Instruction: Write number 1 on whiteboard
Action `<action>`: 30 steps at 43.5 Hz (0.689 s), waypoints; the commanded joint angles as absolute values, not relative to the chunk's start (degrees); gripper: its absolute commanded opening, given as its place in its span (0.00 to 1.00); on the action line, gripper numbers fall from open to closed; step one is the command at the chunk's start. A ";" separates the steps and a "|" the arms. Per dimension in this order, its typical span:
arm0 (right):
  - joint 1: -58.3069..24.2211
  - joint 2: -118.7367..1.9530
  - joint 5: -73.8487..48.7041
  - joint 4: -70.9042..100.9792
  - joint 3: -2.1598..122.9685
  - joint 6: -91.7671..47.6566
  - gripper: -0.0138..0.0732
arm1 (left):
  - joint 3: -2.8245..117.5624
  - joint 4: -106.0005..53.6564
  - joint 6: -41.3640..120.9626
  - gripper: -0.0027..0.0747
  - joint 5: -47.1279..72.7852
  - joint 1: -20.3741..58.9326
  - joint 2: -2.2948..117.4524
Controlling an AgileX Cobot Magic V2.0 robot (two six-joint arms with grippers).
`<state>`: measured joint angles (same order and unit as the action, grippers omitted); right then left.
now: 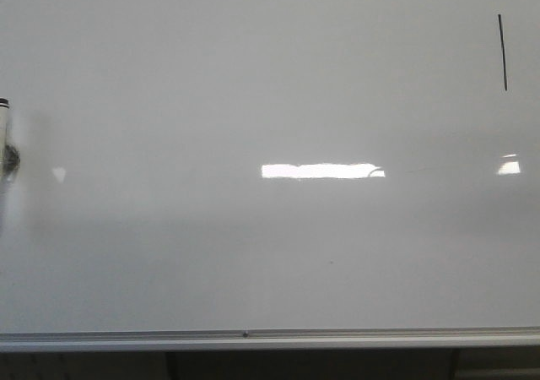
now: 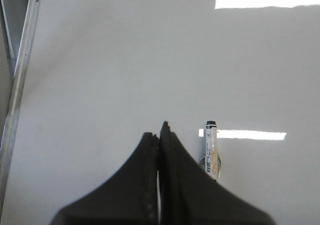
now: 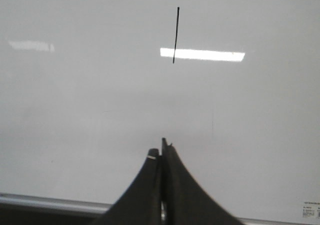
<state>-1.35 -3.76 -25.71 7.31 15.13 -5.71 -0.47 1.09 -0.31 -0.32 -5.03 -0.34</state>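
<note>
- One short, thin black number 1 stroke (image 3: 175, 35) stood on the large glossy white whiteboard (image 3: 90, 115), ahead of my right gripper (image 3: 161, 147), apart from it.
- Both my grippers were pressed closed, holding nothing.
- One white marker pen (image 2: 212, 150) stood upright on the whiteboard, ahead of my left gripper (image 2: 159, 134).
</note>
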 commanded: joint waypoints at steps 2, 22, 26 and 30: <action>-1.10 -1.22 -10.34 7.56 9.47 -5.59 0.08 | -1.84 1.00 -0.92 0.01 -5.36 -5.01 -1.35; 0.70 1.57 0.57 7.74 -0.26 -5.48 0.08 | -1.84 1.00 -0.92 0.01 -5.36 -5.01 -1.26; 0.70 1.57 0.57 7.74 -0.26 -5.48 0.08 | -1.84 1.00 -0.92 0.01 -5.36 -5.01 -1.26; 0.70 1.57 0.73 7.79 -0.26 -5.11 0.08 | -1.84 1.00 -0.92 0.01 -5.36 -5.01 -1.26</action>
<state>0.42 0.57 -4.67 7.51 -1.47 -5.60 -0.47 1.09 -0.31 -0.42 -5.03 -0.34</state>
